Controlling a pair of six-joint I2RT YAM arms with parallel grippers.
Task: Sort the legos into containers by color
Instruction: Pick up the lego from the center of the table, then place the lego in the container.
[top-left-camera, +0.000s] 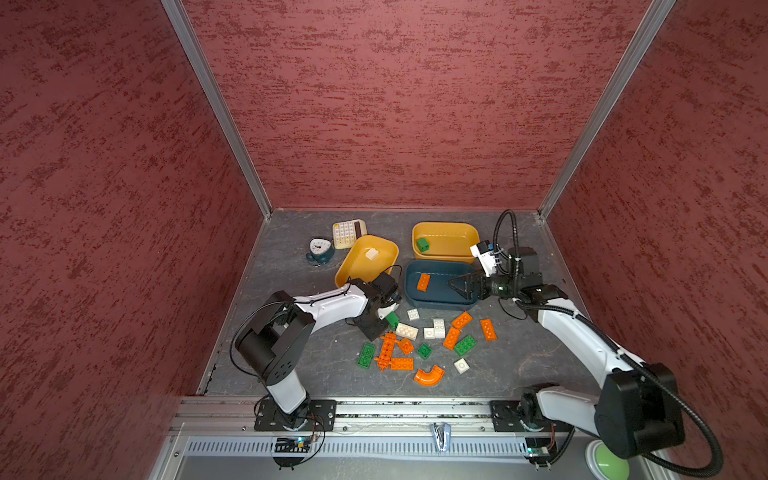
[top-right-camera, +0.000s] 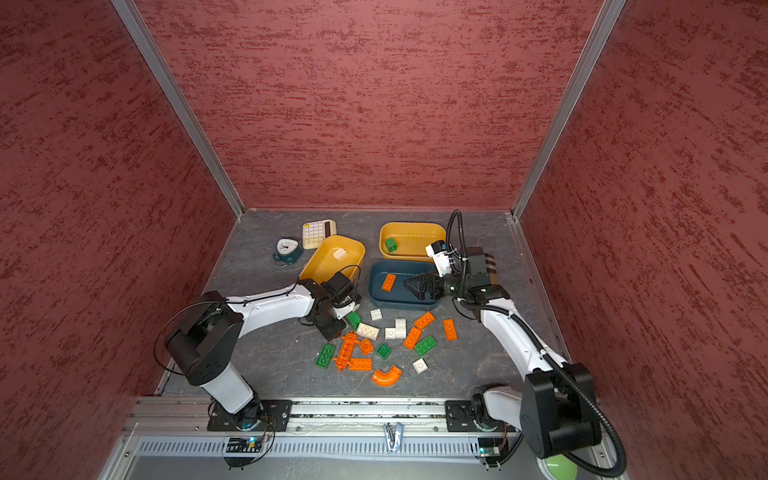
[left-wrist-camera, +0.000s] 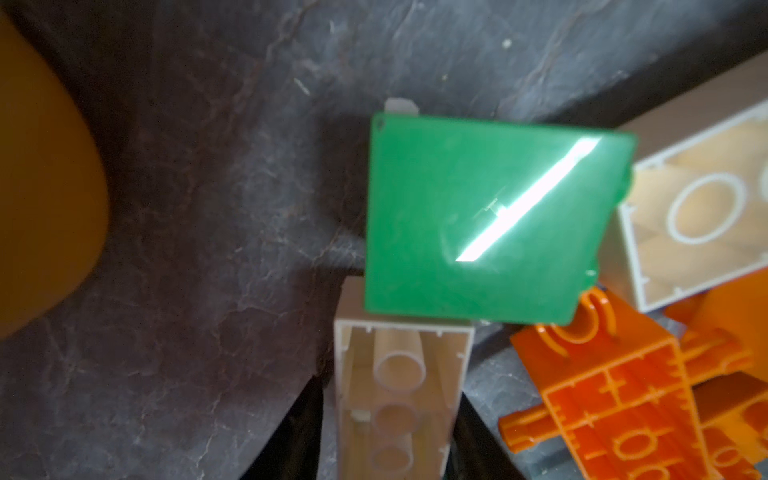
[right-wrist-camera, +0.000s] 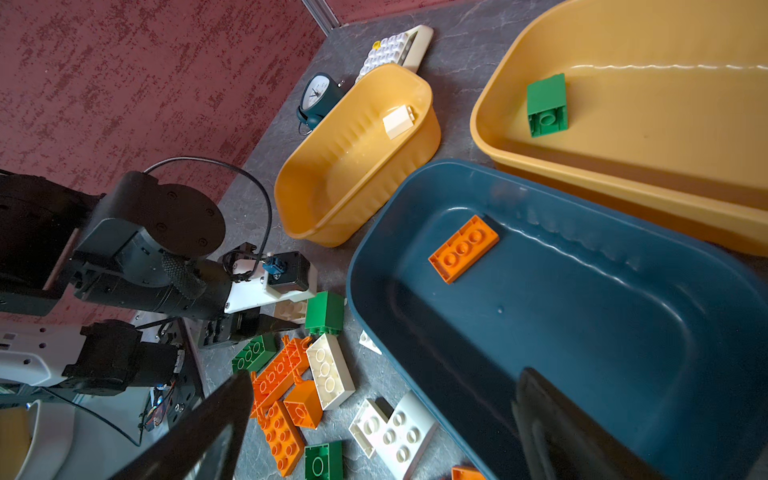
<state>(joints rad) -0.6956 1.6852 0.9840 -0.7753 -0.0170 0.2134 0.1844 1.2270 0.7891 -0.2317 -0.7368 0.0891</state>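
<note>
My left gripper (top-left-camera: 384, 318) (left-wrist-camera: 390, 399) is down at the near-left edge of the loose legos, closing on a white brick (left-wrist-camera: 395, 390) that shows its hollow underside. A green brick (left-wrist-camera: 486, 216) (top-left-camera: 392, 320) lies right against that white brick. My right gripper (top-left-camera: 453, 286) (right-wrist-camera: 386, 374) hovers open and empty over the dark teal container (top-left-camera: 440, 306), which holds one orange brick (top-left-camera: 423, 282). The far yellow container (top-left-camera: 446, 226) holds a green brick (top-left-camera: 422, 244). The tilted yellow container (top-left-camera: 353, 266) holds a white brick (top-left-camera: 371, 253). Several orange, green and white legos (top-left-camera: 453, 336) lie scattered in front.
A cream calculator (top-left-camera: 348, 233) and a small teal clock (top-left-camera: 319, 249) sit at the back left, behind the tilted yellow container. An orange curved elbow (top-left-camera: 429, 375) and an orange beam (top-left-camera: 386, 349) lie nearest the front rail. Red walls close in three sides.
</note>
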